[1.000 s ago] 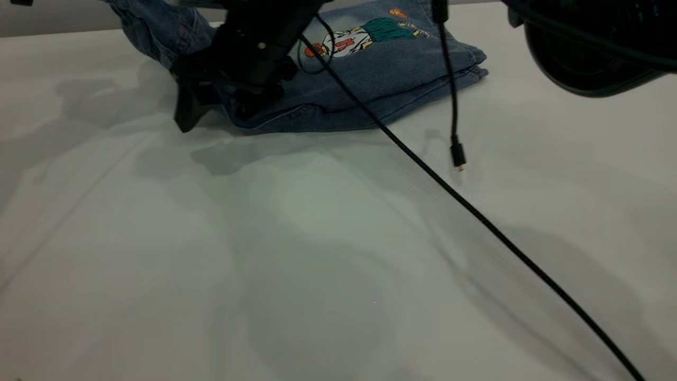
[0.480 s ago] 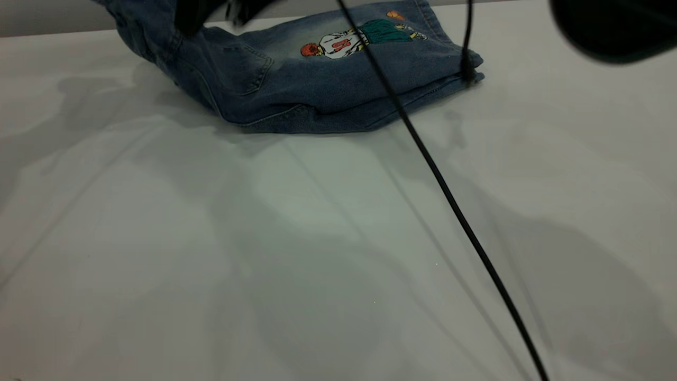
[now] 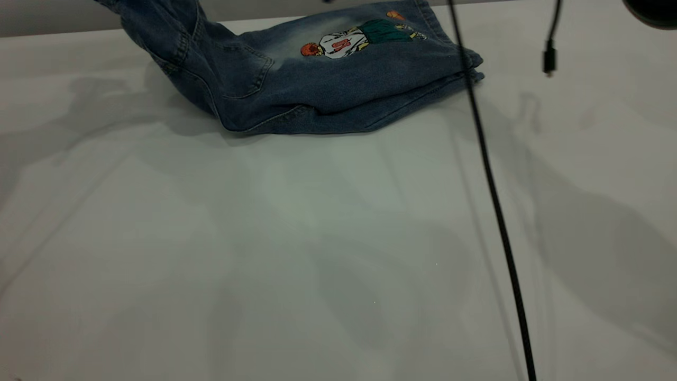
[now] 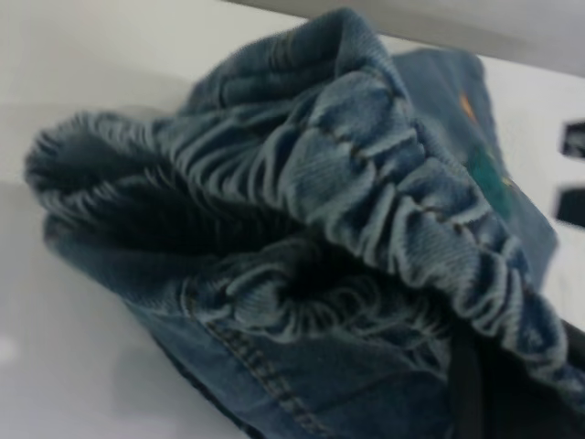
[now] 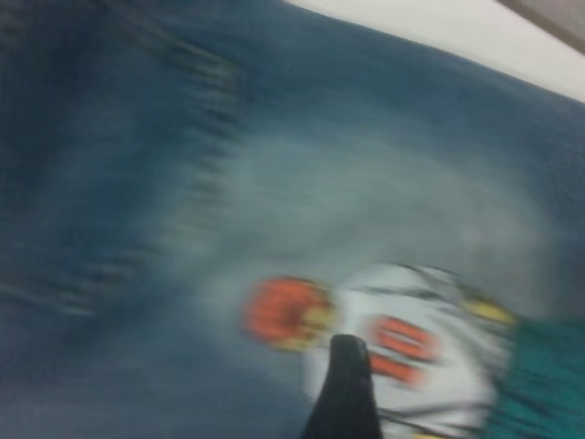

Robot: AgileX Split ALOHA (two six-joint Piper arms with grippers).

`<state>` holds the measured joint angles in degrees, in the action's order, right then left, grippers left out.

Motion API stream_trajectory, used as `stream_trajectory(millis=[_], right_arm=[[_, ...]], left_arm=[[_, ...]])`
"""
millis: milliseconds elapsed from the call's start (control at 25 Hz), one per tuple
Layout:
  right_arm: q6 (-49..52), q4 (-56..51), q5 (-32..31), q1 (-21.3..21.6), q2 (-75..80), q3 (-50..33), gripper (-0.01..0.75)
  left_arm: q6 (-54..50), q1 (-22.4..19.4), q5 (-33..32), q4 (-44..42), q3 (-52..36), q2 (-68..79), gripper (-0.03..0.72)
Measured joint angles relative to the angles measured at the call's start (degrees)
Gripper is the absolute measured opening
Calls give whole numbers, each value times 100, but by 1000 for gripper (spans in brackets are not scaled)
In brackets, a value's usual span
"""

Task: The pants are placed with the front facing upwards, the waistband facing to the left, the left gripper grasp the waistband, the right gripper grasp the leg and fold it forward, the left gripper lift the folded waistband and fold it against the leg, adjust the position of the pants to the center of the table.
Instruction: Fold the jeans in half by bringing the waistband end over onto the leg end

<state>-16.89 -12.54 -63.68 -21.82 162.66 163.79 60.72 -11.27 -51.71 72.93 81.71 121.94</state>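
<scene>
The pants (image 3: 338, 79) lie folded at the far side of the table (image 3: 264, 238), with the cartoon print (image 3: 359, 38) facing up. Their left end is pulled up and runs out past the top edge of the exterior view. In the left wrist view the crinkled waistband (image 4: 366, 183) hangs bunched, and my left gripper (image 4: 475, 375) is shut on it, a black finger (image 4: 464, 389) pressed into the denim. The black tip of my right gripper (image 5: 343, 380) hovers over the print (image 5: 402, 347) on the leg and holds nothing I can see. Neither gripper shows in the exterior view.
A black cable (image 3: 492, 185) crosses the table from the pants' right corner to the near edge. A loose cable plug (image 3: 549, 59) dangles at the upper right. A dark part of the right arm (image 3: 653, 10) sits in the top right corner.
The left arm has stayed almost still, holding the waistband end of the pants up. The right arm's dark bulk has withdrawn up and to the right. The cable has swung right.
</scene>
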Motion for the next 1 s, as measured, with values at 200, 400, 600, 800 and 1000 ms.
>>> stream_trajectory(millis=[200, 400, 600, 800, 1000], right_arm=[[86, 256, 17, 274, 207, -72, 526], [83, 296, 63, 287, 476, -183, 526], [171, 274, -59, 287, 704, -183, 526], [169, -132, -386, 231, 686, -177, 526], [169, -316, -550, -62, 654, -182, 526]], left_arm=[[-32, 58, -513, -6, 310, 0, 76], [-246, 258, -868, -6, 816, 0, 76], [-625, 480, -888, -473, 1317, 6, 76], [-756, 621, -648, -600, 1727, 18, 76], [-795, 730, -568, -599, 1911, 18, 76]])
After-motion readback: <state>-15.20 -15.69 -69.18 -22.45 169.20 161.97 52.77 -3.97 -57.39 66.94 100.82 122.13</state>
